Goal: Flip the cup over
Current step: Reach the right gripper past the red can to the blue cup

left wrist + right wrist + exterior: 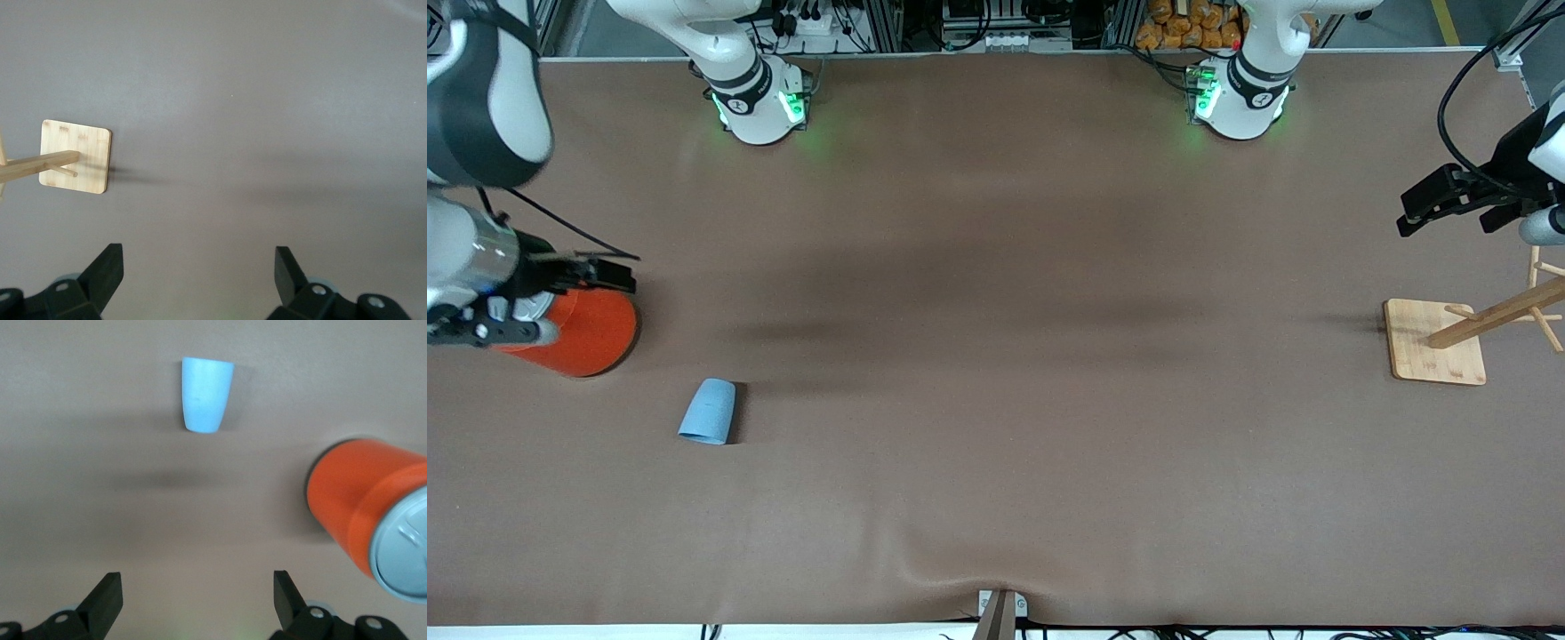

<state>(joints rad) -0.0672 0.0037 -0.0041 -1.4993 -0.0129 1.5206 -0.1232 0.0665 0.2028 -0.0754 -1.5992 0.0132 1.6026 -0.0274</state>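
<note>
The small light-blue cup point(708, 412) lies on its side on the brown table, toward the right arm's end, wide end toward the front camera; its inside does not show. It also shows in the right wrist view point(206, 393). My right gripper point(618, 271) is open and empty, up in the air over the orange can point(587, 333), apart from the cup; its open jaws show in the right wrist view point(197, 593). My left gripper point(1440, 213) is open and empty, up over the table at the left arm's end point(199, 270), where that arm waits.
The large orange can with a grey lid point(373, 520) stands beside the cup, farther from the front camera. A wooden peg stand on a square base point(1436, 342) stands at the left arm's end and shows in the left wrist view point(75, 157).
</note>
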